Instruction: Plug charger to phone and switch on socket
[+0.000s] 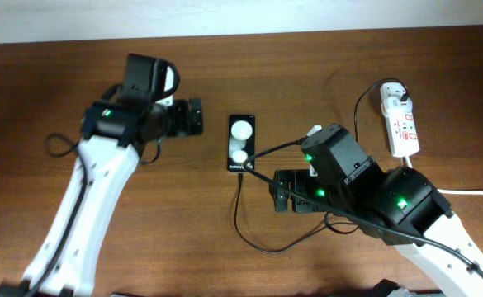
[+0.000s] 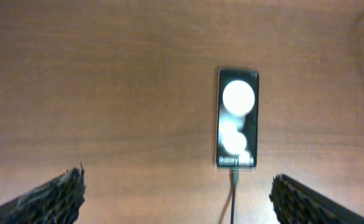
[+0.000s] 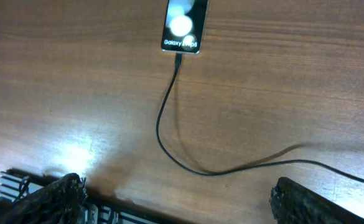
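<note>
The black phone lies flat mid-table, face up with two white spots. The charger's thin black cable meets the phone's near end with its connector tip, loops across the table and runs towards the white plug on the socket. My left gripper is open and empty, left of the phone. My right gripper is open and empty, right of the cable loop. The left wrist view shows the phone, the cable and the open jaws. The right wrist view shows the phone, the cable and the open jaws.
A thick white cord leaves the socket towards the right edge. A thin black wire loops beside my left arm. The wooden table's far edge meets a white wall.
</note>
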`<state>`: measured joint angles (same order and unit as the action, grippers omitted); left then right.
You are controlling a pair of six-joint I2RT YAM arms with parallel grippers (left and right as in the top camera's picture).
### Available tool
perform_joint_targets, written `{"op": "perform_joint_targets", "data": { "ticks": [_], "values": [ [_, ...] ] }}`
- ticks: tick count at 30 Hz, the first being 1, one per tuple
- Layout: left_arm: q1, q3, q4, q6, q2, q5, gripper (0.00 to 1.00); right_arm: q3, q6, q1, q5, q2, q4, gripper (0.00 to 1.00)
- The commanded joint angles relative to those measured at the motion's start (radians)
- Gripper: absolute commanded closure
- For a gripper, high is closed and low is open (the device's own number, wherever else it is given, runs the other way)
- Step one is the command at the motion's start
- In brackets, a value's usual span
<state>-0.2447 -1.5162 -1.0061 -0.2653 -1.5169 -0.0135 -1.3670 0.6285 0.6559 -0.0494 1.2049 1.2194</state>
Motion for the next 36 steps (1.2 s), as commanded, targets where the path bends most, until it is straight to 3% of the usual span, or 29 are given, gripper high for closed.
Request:
{"op": "perform_joint_targets", "data": {
  "ticks": [1, 9, 18, 23, 26, 36],
  "values": [
    [-0.001, -0.006, -0.037, -0.002, 0.139, 0.041, 0.01, -0.013, 0.000, -0.002, 0.006, -0.014, -0.003, 0.01],
    [-0.001, -0.003, -0.143, -0.002, 0.373, 0.103, 0.01, -0.013, 0.000, -0.002, 0.006, -0.014, -0.003, 0.01],
    [-0.001, -0.003, -0.372, -0.002, 0.636, 0.202, 0.01, -0.013, 0.000, -0.002, 0.006, -0.014, -0.003, 0.01],
    [-0.001, -0.003, -0.601, -0.002, 0.663, 0.206, 0.01, -0.013, 0.000, -0.002, 0.006, -0.014, -0.003, 0.01],
    [-0.001, -0.003, -0.658, -0.002, 0.663, 0.206, 0.01, -0.013, 0.000, -0.002, 0.006, -0.014, -0.003, 0.01],
    [-0.001, -0.003, -0.667, -0.003, 0.686, 0.202, 0.01, -0.013, 0.000, -0.002, 0.006, -0.014, -0.003, 0.01]
  ]
}}
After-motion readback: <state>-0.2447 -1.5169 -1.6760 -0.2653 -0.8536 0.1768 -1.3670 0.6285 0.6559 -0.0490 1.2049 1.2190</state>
